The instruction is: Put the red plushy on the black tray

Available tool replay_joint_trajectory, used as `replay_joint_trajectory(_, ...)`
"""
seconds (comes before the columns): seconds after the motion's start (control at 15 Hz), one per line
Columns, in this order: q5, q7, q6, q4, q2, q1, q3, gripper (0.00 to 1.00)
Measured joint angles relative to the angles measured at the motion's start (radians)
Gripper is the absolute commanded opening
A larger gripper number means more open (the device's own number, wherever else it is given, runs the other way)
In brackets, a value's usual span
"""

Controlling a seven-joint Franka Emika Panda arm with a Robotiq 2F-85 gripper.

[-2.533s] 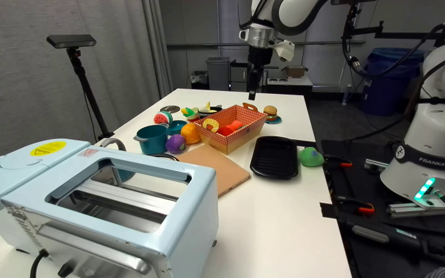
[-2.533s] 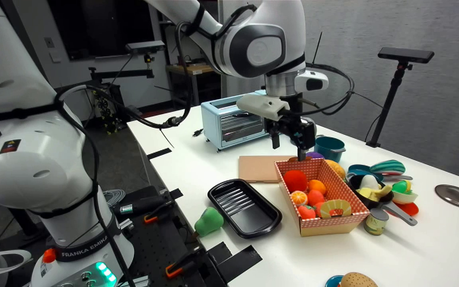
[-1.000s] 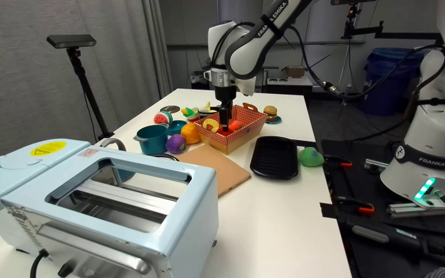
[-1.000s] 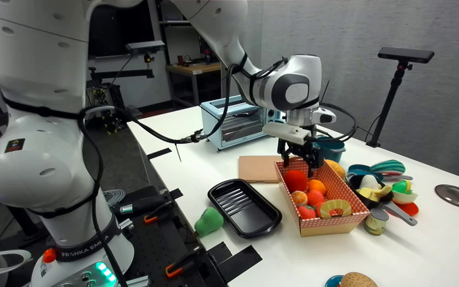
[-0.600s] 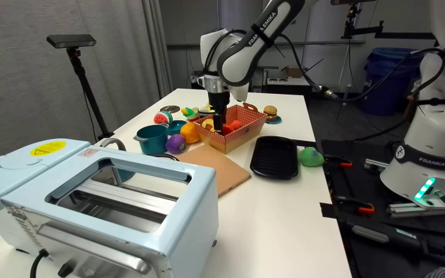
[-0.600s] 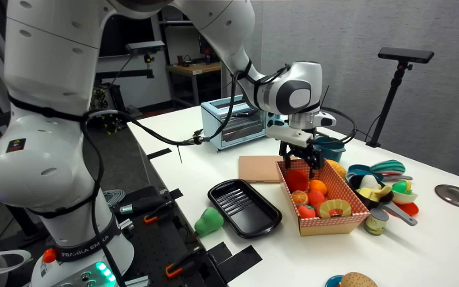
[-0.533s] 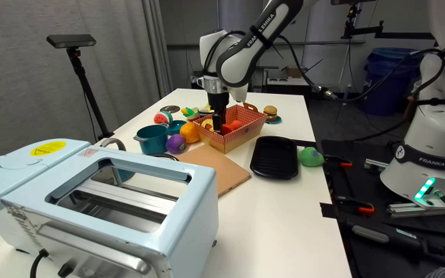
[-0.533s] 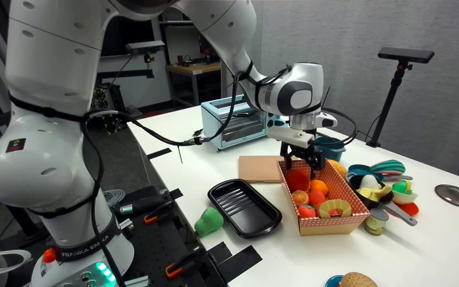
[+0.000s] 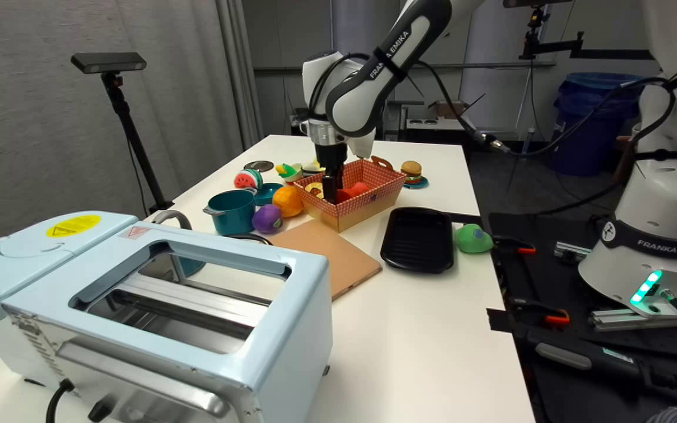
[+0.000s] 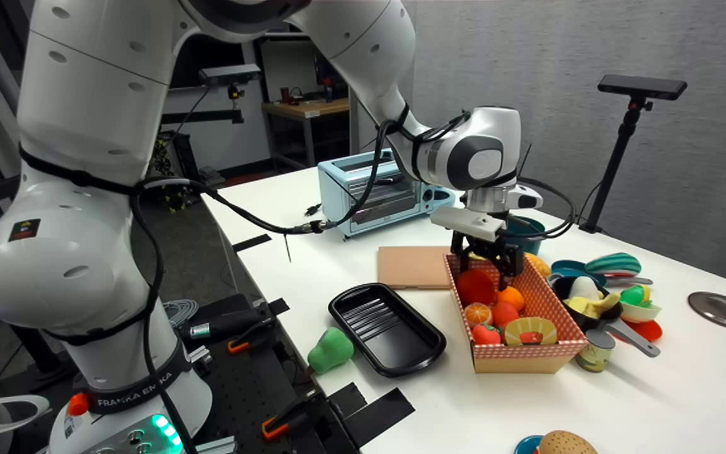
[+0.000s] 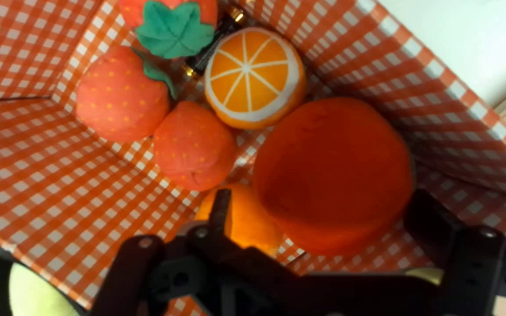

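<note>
The red plushy [image 11: 334,171] is a large, plain red, roundish toy in the red-checked basket [image 11: 20,149]. It also shows in an exterior view [image 10: 476,288]. My gripper [image 11: 321,206] is open, with its fingers reaching down into the basket at the plushy's near side. In the wrist view one finger [image 11: 220,208] overlaps an orange toy left of the plushy. The opposite finger is at the plushy's lower right edge; I cannot tell if it touches. The gripper shows in both exterior views [image 9: 329,197] [image 10: 484,270]. The black tray [image 10: 401,343] lies beside the basket, holding nothing.
Strawberry toys [image 11: 123,94], an orange slice toy [image 11: 253,77] and an orange toy [image 11: 253,224] crowd the plushy. A green plush [image 10: 330,350] sits by the tray. A tan board [image 10: 413,266], a toaster oven [image 9: 197,294], a teal pot [image 9: 231,208] and a can [image 10: 595,352] stand around.
The arm has come down from above the table, and the open gripper has gone into the basket around the red plushy. The basket has slid slightly away from the tray with its toys.
</note>
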Motion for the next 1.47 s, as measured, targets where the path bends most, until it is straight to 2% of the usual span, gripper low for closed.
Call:
replay_joint_trajectory(0.6,0.000,0.000,0.000,0.001,0.001,0.000,0.000,1.00)
replay_joint_trajectory(0.67,0.000,0.000,0.000,0.001,0.001,0.000,0.000,0.75)
replay_joint_trajectory(0.73,0.000,0.000,0.000,0.001,0.001,0.000,0.000,0.73)
replay_joint_trajectory(1.27,0.000,0.045,0.006,0.001,0.000,0.000,-0.009,0.15)
replay_joint_trajectory(1.4,0.000,0.067,0.010,0.001,0.000,0.001,-0.015,0.03)
replay_joint_trajectory(1.47,0.000,0.079,0.012,0.001,-0.001,0.001,-0.017,0.05)
